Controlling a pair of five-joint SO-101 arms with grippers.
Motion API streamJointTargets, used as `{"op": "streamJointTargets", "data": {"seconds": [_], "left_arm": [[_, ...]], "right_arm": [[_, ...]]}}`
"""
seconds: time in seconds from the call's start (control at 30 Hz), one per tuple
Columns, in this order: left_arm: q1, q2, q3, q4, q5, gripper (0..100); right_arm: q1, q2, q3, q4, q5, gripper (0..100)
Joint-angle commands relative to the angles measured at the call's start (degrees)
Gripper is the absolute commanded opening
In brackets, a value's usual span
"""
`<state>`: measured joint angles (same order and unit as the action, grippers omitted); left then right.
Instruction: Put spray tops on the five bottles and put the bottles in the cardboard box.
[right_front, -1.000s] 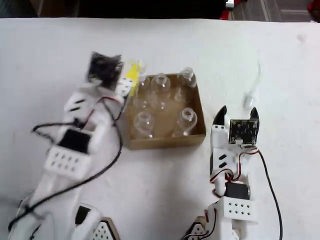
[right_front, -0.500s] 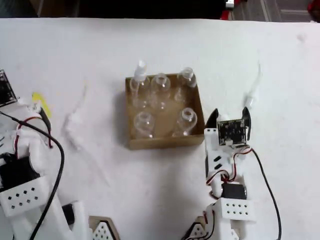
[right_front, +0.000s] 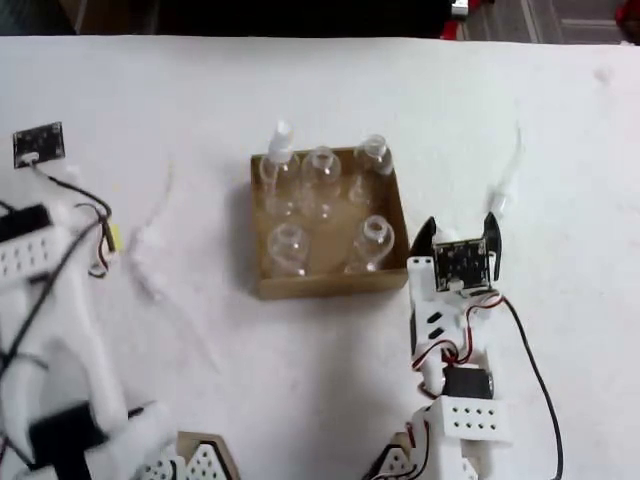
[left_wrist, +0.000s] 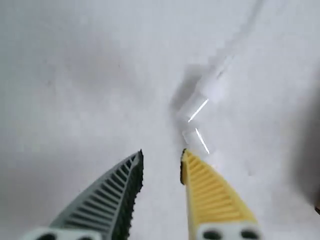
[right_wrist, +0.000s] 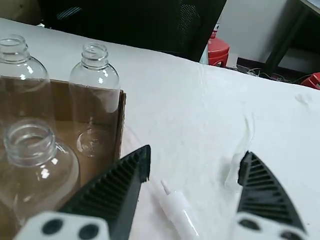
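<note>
High view. Brown cardboard box (right_front: 331, 285) sits mid-way across the white bench (right_front: 330, 90). Holds five clear round plastic bottles (right_front: 322, 172) upright, three in the far row and two in the near row. White spray top (right_front: 281, 136) fitted on the far-left bottle; the other four necks open. Loose clear spray top with a thin tube (right_front: 148, 250) flat on the bench left of the box, between it and the white left arm (right_front: 30, 258). Another tubed spray top (right_front: 498, 197) right of the box, just ahead of the right arm's black fingers (right_front: 431, 232). Those fingers parted and empty, just beside the box's near-right corner.

Left wrist view. Left arm's fingers, one grey (left_wrist: 112, 197) and one yellow (left_wrist: 212, 200), apart with nothing between them, over bare bench. Clear spray top (left_wrist: 204, 97) just beyond the yellow tip, tube trailing away; touching or not, cannot tell.

Right wrist view. Black fingers (right_wrist: 117, 185) spread wide. White spray top with a pointed nozzle (right_wrist: 175, 210) flat on the bench in the gap, touching neither finger. Tubed spray top (right_wrist: 233, 170) close by the other finger. Cardboard wall (right_wrist: 102, 125) just beside the first finger, with three open-necked bottles (right_wrist: 94, 82) standing inside.
</note>
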<state>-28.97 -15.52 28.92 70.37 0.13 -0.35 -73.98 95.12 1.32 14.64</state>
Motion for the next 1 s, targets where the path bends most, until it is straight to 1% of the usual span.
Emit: {"op": "streamJointTargets", "data": {"seconds": [0.0,0.03,0.1,0.17,0.27,0.4,0.47,0.67,0.83,0.97], "left_arm": [[0.7,7.7,-7.7,4.5,1.8,11],[1.2,8.8,-8.0,4.2,1.6,8],[1.8,10.9,-8.3,2.7,-2.4,3],[2.4,12.5,-7.7,1.8,-5.5,3],[2.5,16.0,-6.9,1.3,-5.5,2],[2.6,21.2,-6.7,-4.7,-5.5,2],[3.3,22.8,-6.8,-6.3,-5.5,2],[7.0,22.8,-7.0,-6.2,-5.6,2],[7.1,20.8,-10.0,-3.5,-5.6,2],[7.2,16.7,-14.9,-4.5,-5.5,2]], "right_arm": [[-0.7,-0.3,-0.3,-1.1,0.8,26.1],[-0.7,-0.3,-0.3,-1.1,0.8,26.1],[-0.7,-0.3,-0.3,-1.1,0.8,26.1],[-0.7,-0.3,-0.3,-1.1,0.8,26.1],[-0.7,-0.3,-0.2,-1.1,0.8,26.1],[-0.7,-0.3,-0.2,-1.1,0.8,26.1],[-0.7,-0.3,-0.2,-1.2,0.8,26.1],[-0.7,-0.3,-0.2,-1.2,0.8,26.1],[-0.7,-0.1,-0.2,-1.1,0.8,26.1],[-0.7,0.0,-0.2,-1.3,0.8,26.1]]}}
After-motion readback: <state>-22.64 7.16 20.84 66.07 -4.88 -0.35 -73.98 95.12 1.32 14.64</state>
